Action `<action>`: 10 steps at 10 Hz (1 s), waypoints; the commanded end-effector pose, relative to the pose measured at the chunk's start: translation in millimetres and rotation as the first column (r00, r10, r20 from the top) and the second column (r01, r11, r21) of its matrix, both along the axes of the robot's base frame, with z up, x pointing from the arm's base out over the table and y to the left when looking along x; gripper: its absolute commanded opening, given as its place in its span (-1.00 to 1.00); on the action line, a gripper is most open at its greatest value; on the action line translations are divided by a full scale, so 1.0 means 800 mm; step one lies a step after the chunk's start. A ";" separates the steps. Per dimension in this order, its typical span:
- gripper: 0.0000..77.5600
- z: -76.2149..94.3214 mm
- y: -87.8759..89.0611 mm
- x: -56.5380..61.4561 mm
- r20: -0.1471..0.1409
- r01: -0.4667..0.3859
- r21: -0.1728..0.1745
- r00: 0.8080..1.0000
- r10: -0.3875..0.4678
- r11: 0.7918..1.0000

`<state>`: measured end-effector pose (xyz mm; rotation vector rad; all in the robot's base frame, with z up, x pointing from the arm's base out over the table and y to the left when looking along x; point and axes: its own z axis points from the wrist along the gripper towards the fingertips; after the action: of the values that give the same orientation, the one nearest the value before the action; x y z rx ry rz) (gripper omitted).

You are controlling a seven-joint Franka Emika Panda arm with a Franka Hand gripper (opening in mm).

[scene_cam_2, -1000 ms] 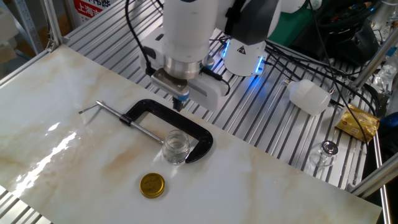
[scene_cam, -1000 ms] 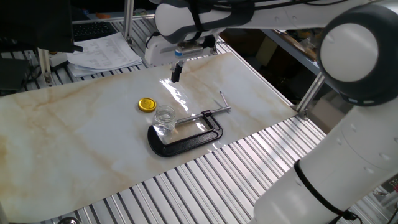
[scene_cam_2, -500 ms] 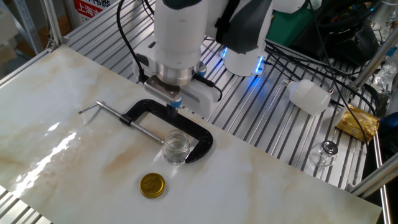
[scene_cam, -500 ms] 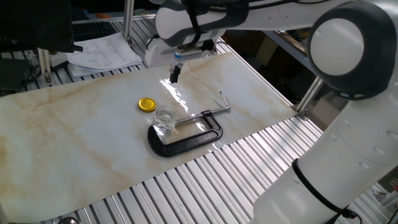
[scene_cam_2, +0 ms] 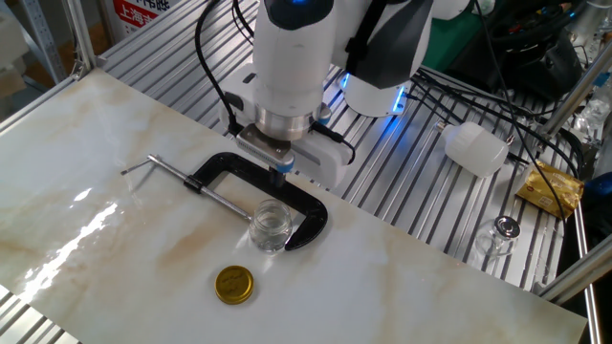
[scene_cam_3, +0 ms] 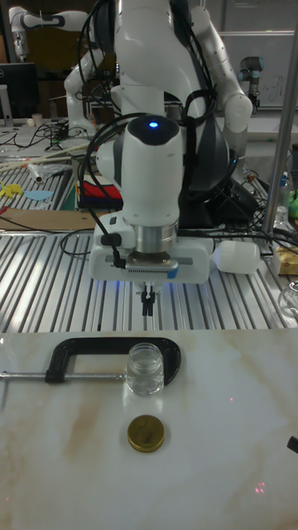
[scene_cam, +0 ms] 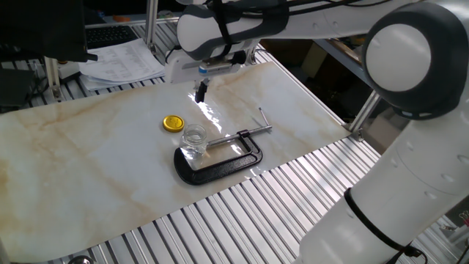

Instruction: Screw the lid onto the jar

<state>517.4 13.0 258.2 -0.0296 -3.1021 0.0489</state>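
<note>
The yellow lid (scene_cam: pixel 174 122) (scene_cam_2: pixel 234 284) (scene_cam_3: pixel 147 433) lies flat on the marble tabletop, a short way from the jar. The small clear glass jar (scene_cam: pixel 194 138) (scene_cam_2: pixel 271 226) (scene_cam_3: pixel 145 368) stands upright with its mouth uncovered, inside the curve of the black C-clamp (scene_cam: pixel 220 163) (scene_cam_2: pixel 308 205) (scene_cam_3: pixel 62 358). My gripper (scene_cam: pixel 200 92) (scene_cam_2: pixel 282 170) (scene_cam_3: pixel 146 305) hangs above the table behind the jar, pointing down. Its fingers are shut together with nothing between them, and it touches neither the jar nor the lid.
A white plastic bottle (scene_cam_2: pixel 475 146) and a gold packet (scene_cam_2: pixel 550 186) lie on the slatted metal surface beyond the marble board. Papers (scene_cam: pixel 121 59) lie off the board's far corner. The clamp's silver screw (scene_cam_2: pixel 182 178) reaches out sideways.
My gripper has drifted sideways and slightly lower over the table, nearer the jar. Jar, lid and clamp have not moved.
</note>
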 end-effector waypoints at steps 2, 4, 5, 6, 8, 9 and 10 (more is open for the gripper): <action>-1.00 0.002 0.001 0.000 -0.055 -0.011 0.013 0.998 0.012 1.000; -1.00 0.002 0.001 0.000 -0.064 0.037 -0.017 0.997 -0.038 0.999; -1.00 0.002 0.001 0.000 -0.038 0.055 -0.018 0.998 -0.056 0.998; -1.00 0.002 0.001 0.000 -0.034 0.027 -0.011 0.999 -0.028 1.000; -1.00 0.002 0.001 0.000 -0.008 -0.004 -0.010 1.000 0.004 1.000; -1.00 0.002 0.001 0.000 0.005 -0.001 -0.009 1.000 0.001 1.000; -1.00 0.002 0.001 0.000 0.006 0.000 -0.010 1.000 0.000 1.000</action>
<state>517.0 13.6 258.3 -0.0317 -3.1046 0.0634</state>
